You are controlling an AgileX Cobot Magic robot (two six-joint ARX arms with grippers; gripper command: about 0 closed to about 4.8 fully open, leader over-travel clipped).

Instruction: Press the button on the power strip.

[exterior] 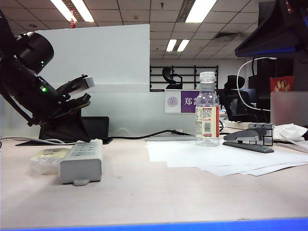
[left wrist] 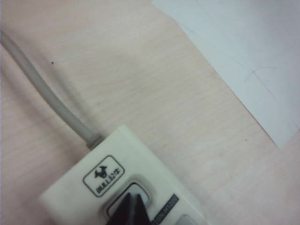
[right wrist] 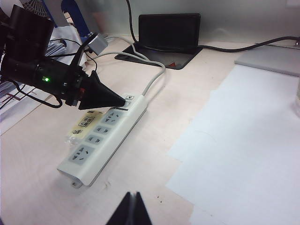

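Note:
The power strip is a long light-grey block lying on the left of the table, its small tab toward the front edge. From the right wrist view its sockets run in a row, and the grey cord leaves the far end. Its button is a pale rocker in a rounded frame next to the brand label. My left gripper is shut, its dark tips resting right over that button; I cannot tell if they press it. My right gripper is shut with nothing in it, raised high at the right, well away from the strip.
A clear-wrapped yellowish packet lies against the strip's left side. White paper sheets cover the table's right half, with a water bottle and a dark stapler on them. A black laptop-like device sits at the back.

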